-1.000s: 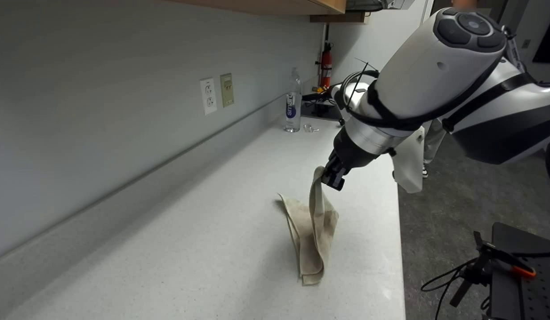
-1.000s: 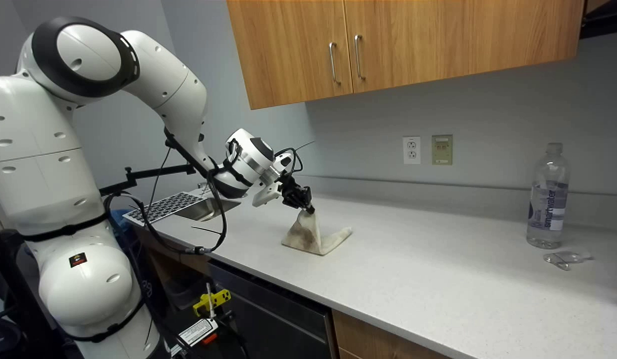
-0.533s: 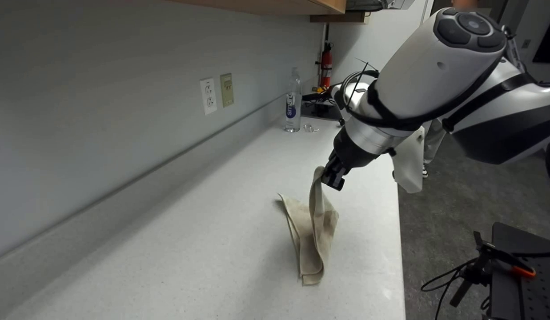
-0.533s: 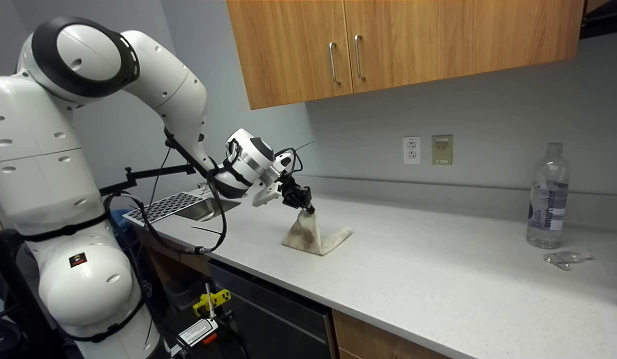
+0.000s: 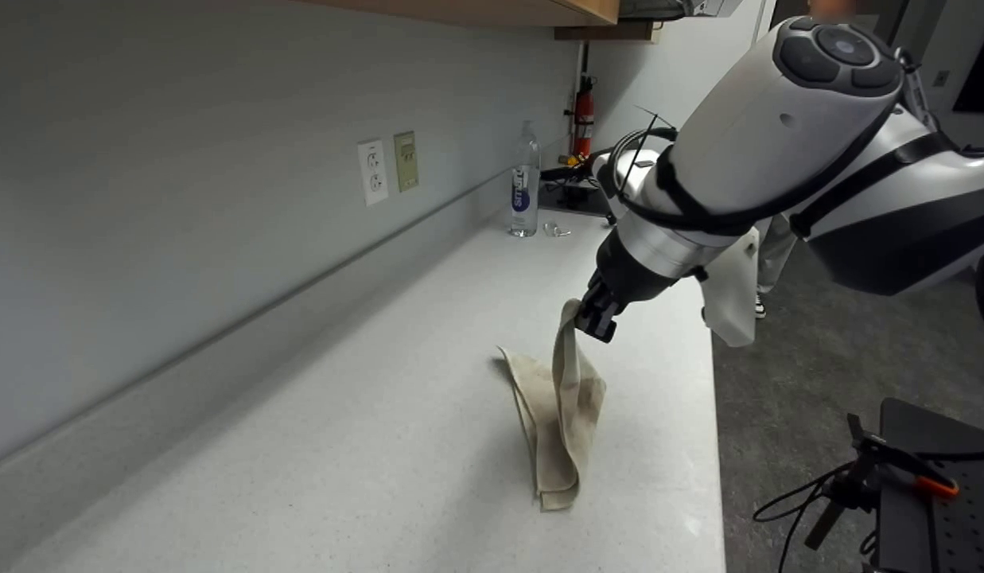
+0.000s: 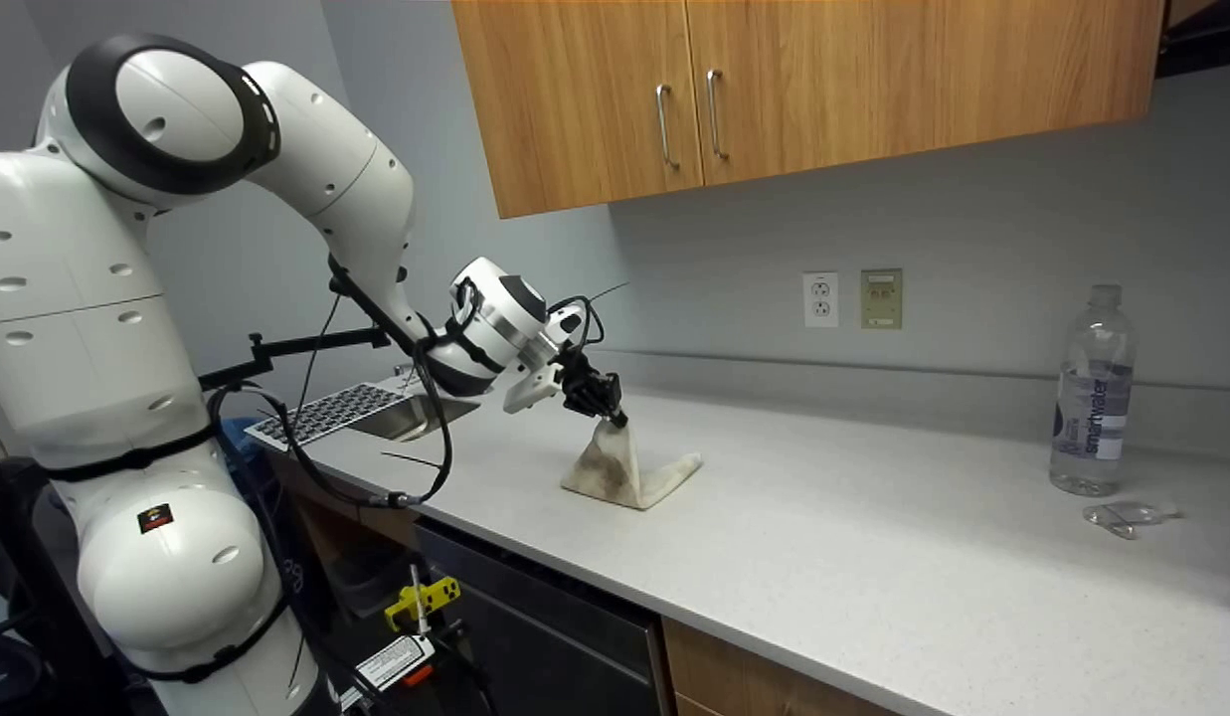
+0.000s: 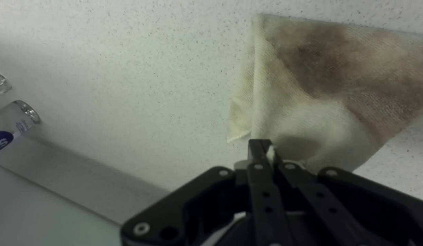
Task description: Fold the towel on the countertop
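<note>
Grey walls and wooden cupboards back a pale speckled bench in an exterior view. Near the middle of that frame the towel lies partly on the bench, drawn up into a peak — the gripper pinches its tip — with a low flap pointing to the upper right. In an exterior view its long axis runs almost up and down the frame, from the pinched tip to the lower end, and a loose corner points upper left. At the right of an exterior view a water bottle stands upright, a small clear item just beside it, both well apart from the towel. A sink is set into the bench, left of centre.
</note>
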Controlling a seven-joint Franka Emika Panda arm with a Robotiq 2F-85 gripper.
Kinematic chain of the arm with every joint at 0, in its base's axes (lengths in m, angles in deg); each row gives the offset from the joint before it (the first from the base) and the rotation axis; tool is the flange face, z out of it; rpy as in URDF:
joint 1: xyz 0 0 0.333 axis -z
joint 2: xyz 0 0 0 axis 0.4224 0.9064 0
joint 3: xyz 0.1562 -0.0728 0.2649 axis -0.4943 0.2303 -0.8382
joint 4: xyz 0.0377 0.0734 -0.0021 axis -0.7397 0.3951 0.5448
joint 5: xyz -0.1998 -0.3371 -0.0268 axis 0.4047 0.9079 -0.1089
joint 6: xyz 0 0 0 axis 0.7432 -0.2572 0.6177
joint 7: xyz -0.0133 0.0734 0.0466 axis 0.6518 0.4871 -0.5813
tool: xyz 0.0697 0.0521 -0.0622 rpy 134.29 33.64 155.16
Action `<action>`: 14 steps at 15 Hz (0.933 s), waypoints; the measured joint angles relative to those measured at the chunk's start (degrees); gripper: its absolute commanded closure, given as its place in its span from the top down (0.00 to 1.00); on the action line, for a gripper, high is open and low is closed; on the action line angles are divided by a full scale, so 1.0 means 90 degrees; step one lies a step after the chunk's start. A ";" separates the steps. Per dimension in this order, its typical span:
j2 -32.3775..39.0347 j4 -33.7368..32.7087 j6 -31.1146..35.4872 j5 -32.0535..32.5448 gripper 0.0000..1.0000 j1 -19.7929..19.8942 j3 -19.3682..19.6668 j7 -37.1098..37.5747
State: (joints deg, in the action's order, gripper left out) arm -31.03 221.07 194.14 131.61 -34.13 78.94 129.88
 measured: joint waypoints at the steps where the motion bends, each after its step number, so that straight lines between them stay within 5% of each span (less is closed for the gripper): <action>1: 0.0029 -0.0022 0.0000 0.0000 0.01 0.0000 0.0010 -0.0002; 14: 0.1353 -0.1215 -0.0007 -0.0358 0.01 0.0071 0.0183 -0.0499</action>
State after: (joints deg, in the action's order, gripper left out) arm -18.85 210.13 194.07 128.39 -33.49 80.59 125.39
